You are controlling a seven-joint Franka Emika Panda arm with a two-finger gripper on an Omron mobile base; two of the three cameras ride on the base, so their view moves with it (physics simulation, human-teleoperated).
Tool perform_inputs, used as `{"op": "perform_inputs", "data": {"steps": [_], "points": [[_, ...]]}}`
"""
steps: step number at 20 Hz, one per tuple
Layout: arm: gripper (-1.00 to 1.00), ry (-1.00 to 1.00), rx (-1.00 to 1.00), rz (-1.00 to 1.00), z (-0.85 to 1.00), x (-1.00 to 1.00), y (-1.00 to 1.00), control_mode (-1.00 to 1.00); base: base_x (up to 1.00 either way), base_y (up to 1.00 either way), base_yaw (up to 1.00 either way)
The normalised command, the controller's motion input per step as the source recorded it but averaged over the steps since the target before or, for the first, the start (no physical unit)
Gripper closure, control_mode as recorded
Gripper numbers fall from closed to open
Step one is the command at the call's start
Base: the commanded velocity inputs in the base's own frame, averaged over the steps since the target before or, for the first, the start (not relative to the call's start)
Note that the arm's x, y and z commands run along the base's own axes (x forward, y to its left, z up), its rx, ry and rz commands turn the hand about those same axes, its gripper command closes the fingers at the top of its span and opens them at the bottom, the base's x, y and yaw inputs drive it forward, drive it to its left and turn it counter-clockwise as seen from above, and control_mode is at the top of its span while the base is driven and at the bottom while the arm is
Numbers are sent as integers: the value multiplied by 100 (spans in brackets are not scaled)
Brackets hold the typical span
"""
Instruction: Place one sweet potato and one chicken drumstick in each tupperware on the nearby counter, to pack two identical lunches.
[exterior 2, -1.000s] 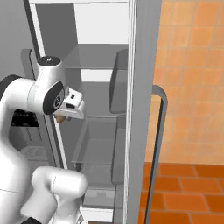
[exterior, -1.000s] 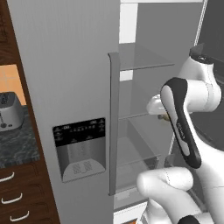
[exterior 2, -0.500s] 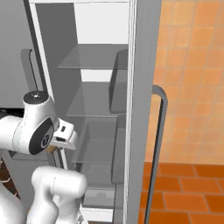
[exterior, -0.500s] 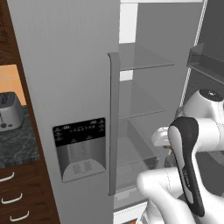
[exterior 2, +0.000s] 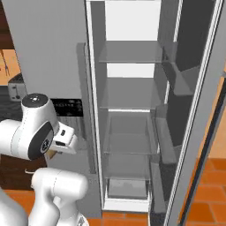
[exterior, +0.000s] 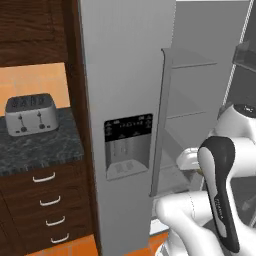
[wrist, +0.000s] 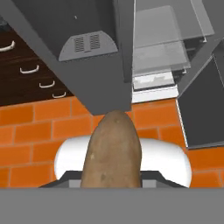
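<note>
A tan-brown sweet potato [wrist: 114,151] sticks out from my gripper [wrist: 114,183], which is shut on it and points down at the orange brick floor in front of the fridge. The fingertips show on either side of the potato. From the base views, the hand [exterior: 191,159] hangs low beside the open fridge, and a sliver of the sweet potato [exterior 2: 50,154] peeks out under the hand [exterior 2: 66,140]. The counter [exterior: 37,147] of dark marbled stone lies to the left, over brown drawers. The tupperware and the chicken drumstick are out of view.
A silver toaster [exterior: 30,114] stands on the counter. The grey fridge door with its dispenser [exterior: 127,145] is closed; the right compartment [exterior 2: 130,132] stands open with glass shelves, its door [exterior 2: 194,110] swung out to the right. Drawer handles [wrist: 33,70] show near the floor.
The arm has pulled back in front of the fridge, still holding the sweet potato. Both base views have shifted, so the base has moved.
</note>
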Motion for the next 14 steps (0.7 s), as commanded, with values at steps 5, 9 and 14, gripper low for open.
{"op": "perform_inputs", "data": {"steps": [5,9,14], "points": [[100,0,0,0,0,0,0,100,-9,100,4],[100,0,0,0,0,0,0,100,-10,100,3],[100,0,0,0,0,0,0,100,-1,100,5]]}}
